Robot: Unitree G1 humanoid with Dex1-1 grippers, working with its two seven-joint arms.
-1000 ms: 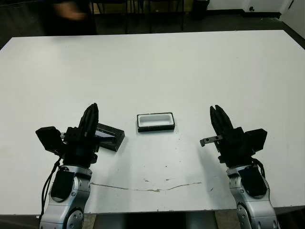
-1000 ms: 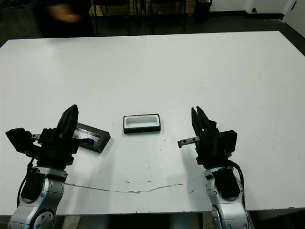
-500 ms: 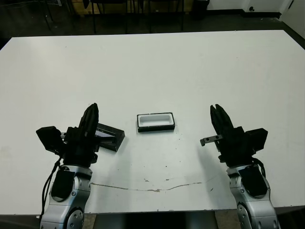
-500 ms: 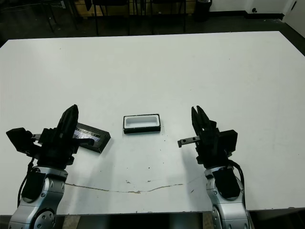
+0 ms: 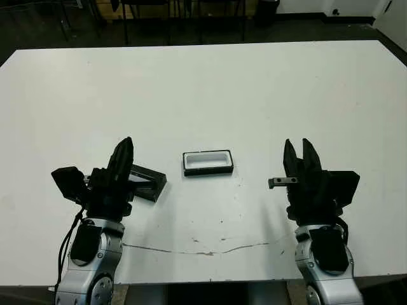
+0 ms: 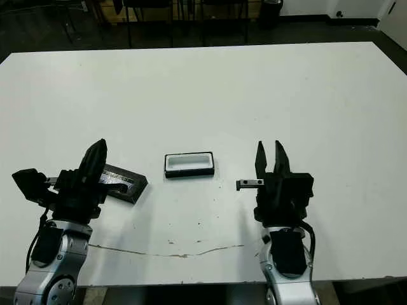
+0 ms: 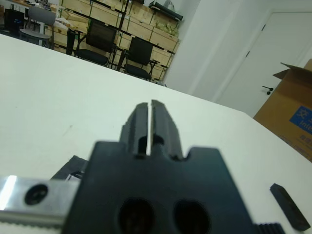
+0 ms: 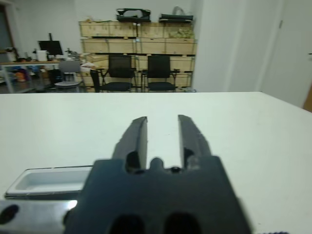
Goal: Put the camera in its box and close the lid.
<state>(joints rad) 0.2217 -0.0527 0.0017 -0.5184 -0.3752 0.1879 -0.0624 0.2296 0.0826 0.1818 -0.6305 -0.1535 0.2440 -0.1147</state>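
White table [image 5: 203, 82]: box [image 5: 208, 162] at centre, uncovered, white lining up. Lid [image 5: 145, 181] beside left pincer [image 5: 125, 147], pressed together. Right pincer [image 5: 299, 147] spread, empty, right of box.

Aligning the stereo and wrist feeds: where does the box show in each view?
Left eye view: box at centre, slightly below the middle.
Right eye view: box left of centre, same height.
Left wrist view: not in it.
Right wrist view: box at the lower left edge, white lining showing.
Shared landmark: the open right tool, which has the box on its left in the eye views and the right wrist view.
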